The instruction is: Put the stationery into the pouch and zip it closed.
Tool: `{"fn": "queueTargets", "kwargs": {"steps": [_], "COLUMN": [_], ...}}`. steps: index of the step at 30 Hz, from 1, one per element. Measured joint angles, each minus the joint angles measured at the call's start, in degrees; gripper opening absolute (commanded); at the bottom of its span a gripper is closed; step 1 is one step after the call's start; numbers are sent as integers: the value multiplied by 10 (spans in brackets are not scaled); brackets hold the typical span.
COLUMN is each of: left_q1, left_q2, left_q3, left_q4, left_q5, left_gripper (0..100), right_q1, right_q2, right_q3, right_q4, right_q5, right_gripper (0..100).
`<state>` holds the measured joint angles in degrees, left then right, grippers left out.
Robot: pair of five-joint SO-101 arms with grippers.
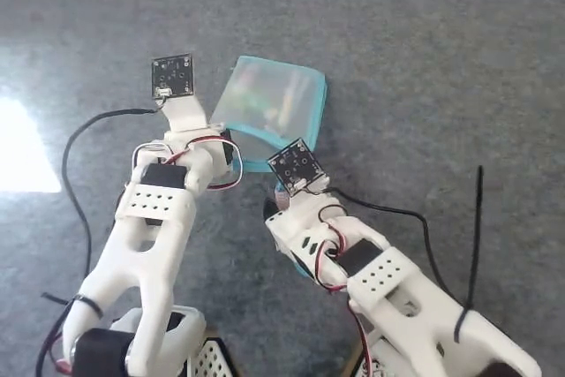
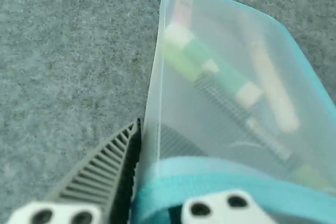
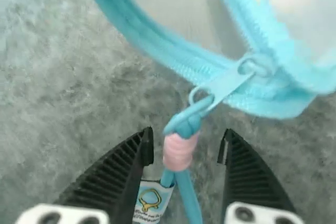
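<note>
Now | left hand (image 2: 152, 182) clamped on pouch (image 2: 176, 145) | stationery (image 2: 210, 72) inside | right hand (image 3: 186, 139) apart, astride zip pull (image 3: 226, 85)

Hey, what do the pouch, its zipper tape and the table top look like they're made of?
Pouch: seemingly frosted, translucent soft plastic; the stationery shows blurred through it. Zipper tape: light-blue woven fabric, by its ribbed texture. Table top: grey matte felt or carpet, probably; it looks speckled and fibrous.
</note>
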<state>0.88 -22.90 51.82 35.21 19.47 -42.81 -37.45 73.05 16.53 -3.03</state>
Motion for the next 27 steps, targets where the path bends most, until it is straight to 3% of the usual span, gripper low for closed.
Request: {"fn": "queueTargets", "kwargs": {"steps": [3, 9, 16, 22, 27], "left_q1": [0, 0, 0, 0, 18], "left_q2": [0, 0, 0, 0, 0], "left_q3": [0, 0, 0, 0, 0], "left_q4": [0, 0, 0, 0, 0], "left_q5": [0, 0, 0, -2, -3], "left_gripper": [12, 12, 12, 12, 12], "right_q1": [0, 0, 47, 71, 76], "right_q2": [33, 44, 40, -90, -154], "right_q3": [-11, -16, -16, -108, -281], "right_q4": [-1, -1, 19, 230, 431], "right_q5": [0, 0, 24, 28, 87], "right_gripper": [185, 7, 7, 7, 6]}}
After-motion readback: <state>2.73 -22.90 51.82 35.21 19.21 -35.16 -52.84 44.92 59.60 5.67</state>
